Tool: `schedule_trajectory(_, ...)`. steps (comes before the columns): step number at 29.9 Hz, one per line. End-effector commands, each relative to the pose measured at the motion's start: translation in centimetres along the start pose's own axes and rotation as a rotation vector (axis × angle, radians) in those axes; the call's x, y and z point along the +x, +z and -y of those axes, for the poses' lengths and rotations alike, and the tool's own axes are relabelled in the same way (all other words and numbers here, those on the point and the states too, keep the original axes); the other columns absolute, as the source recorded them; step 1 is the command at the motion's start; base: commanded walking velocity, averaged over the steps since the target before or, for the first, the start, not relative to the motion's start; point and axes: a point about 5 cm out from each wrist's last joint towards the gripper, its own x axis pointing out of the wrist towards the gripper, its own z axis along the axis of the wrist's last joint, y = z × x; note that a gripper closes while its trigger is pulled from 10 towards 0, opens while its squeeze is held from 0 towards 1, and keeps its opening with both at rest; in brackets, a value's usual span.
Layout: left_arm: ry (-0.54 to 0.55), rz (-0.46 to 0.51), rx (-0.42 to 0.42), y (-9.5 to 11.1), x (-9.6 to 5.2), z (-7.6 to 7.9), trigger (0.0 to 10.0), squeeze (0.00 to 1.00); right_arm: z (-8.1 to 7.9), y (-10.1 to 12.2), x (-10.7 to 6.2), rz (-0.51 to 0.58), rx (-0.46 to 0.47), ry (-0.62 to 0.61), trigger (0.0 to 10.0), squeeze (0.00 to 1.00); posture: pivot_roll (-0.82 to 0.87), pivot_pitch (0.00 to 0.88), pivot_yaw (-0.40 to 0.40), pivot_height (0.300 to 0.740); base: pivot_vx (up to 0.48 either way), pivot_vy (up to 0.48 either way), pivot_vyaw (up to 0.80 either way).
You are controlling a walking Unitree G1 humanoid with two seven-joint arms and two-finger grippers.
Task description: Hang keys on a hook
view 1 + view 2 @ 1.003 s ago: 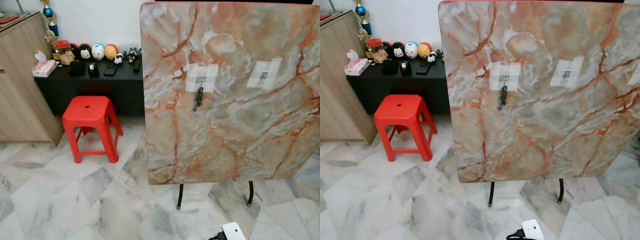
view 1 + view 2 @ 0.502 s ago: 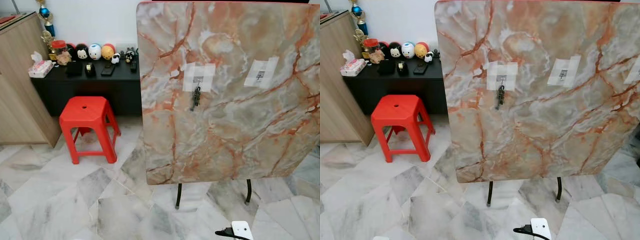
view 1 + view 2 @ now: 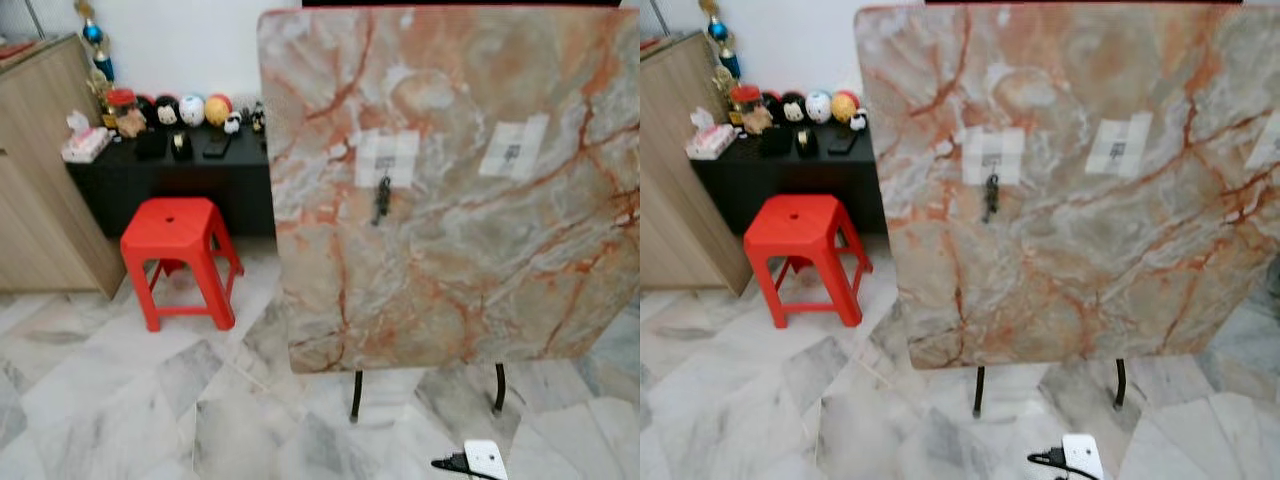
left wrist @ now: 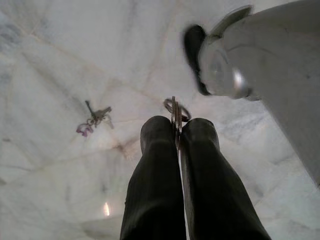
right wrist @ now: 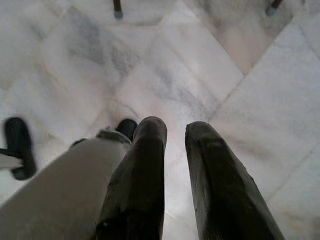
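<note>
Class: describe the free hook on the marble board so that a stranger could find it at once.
Start at the upright marble-patterned board on black legs. Three pale taped patches sit side by side on its upper face. The free hook is on the middle patch; the left hook has dark keys hanging.

Both arms hang low, claws pointing down at the floor.
Left claw (image 4: 177,131) is pinched closed on a key ring (image 4: 176,107); right claw (image 5: 175,131) has its fingers slightly parted.

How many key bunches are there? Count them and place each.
3. Hanging bunch on the marble board's left hook; held bunch pinched in the left gripper's fingers; floor bunch lying on the floor. Others may be hidden.
</note>
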Motion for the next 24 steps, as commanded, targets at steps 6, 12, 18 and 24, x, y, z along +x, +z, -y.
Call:
schedule_trajectory(6,0.004,-0.002,0.014,-0.1,0.0,-0.3,10.0,0.0,-0.4,0.0,0.0,0.006,0.011,0.015,10.0,0.0,-0.08,0.0,0.0,0.74,0.0,-0.414,0.0)
schedule_trajectory(12,0.004,0.001,0.021,0.0,0.0,-0.3,10.0,0.0,-0.4,-0.3,0.0,-0.002,-0.006,0.021,10.0,0.0,-0.08,0.0,0.004,0.74,0.0,-0.432,0.0)
schedule_trajectory(18,0.008,0.019,0.02,0.6,-0.1,-0.4,10.0,0.0,-0.3,0.0,0.0,0.006,0.0,0.012,10.0,0.0,-0.07,0.0,-0.003,0.74,0.0,-0.439,0.0)
schedule_trajectory(24,0.006,0.026,0.024,1.0,-0.1,-0.4,10.0,0.0,0.0,0.8,0.1,0.024,0.018,-0.002,10.0,0.0,-0.07,0.0,-0.011,0.74,0.0,-0.437,0.0)
